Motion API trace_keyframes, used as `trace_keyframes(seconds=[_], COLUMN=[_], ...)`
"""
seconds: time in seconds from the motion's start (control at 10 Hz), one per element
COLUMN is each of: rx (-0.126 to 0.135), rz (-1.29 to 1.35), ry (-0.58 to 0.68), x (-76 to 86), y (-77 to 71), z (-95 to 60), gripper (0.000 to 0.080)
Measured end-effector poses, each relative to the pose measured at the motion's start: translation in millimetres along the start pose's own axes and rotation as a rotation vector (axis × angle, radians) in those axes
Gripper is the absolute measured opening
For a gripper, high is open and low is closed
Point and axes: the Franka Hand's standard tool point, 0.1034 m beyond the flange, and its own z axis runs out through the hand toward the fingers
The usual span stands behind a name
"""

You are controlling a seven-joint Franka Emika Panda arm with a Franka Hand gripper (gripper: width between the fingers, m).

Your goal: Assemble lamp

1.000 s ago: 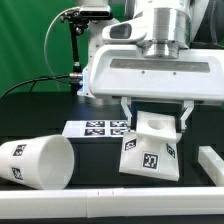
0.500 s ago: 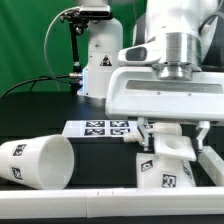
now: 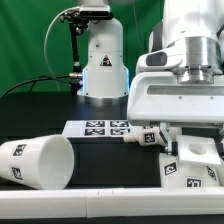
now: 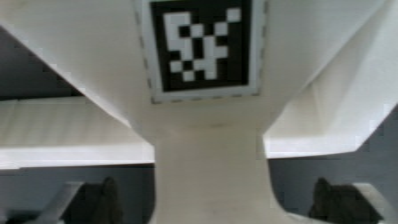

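Note:
The lamp base (image 3: 190, 166), a small flared white part with square tags, hangs tilted in my gripper (image 3: 176, 136) at the exterior view's right, just above the table. In the wrist view the base (image 4: 205, 120) fills the picture with its tag facing the camera. Its stem runs between my gripper's (image 4: 214, 205) dark fingers (image 4: 86, 203). The large tapered shade (image 3: 35, 162) lies on its side at the exterior view's left. A small tagged white piece (image 3: 147, 135) shows beside my hand; I cannot tell if it is the bulb.
The marker board (image 3: 98, 128) lies flat behind the shade. The big white robot pedestal (image 3: 100, 65) stands at the back. A white rail (image 3: 80, 196) runs along the front edge. A green screen closes the back.
My hand has moved toward the exterior view's right and a little lower, carrying the lamp base with it. The shade has not moved.

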Motion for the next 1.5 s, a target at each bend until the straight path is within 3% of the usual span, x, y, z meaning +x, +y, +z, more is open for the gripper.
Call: trace_keyframes(seconds=[0.4, 0.5, 0.6, 1.0, 1.2, 1.4, 1.5], rx=[-0.003, -0.003, -0.003, -0.004, 0.002, 0.038, 0.054], rz=[0.004, 0.003, 0.003, -0.002, 0.034, 0.065, 0.087], ry=[-0.014, -0.015, -0.015, -0.019, -0.048, -0.134, -0.173], x=[-1.8, -1.9, -2.0, -0.8, 10.7, 2.3, 7.5], y=[0.8, 0.8, 0.9, 3.1, 25.3, 21.1, 17.4], z=[0.5, 0.6, 0.6, 0.2, -23.2, -53.2, -61.1], gripper=[0.0531, 0.065, 0.0684, 0.0698, 0.0698, 0.0698, 0.0698])
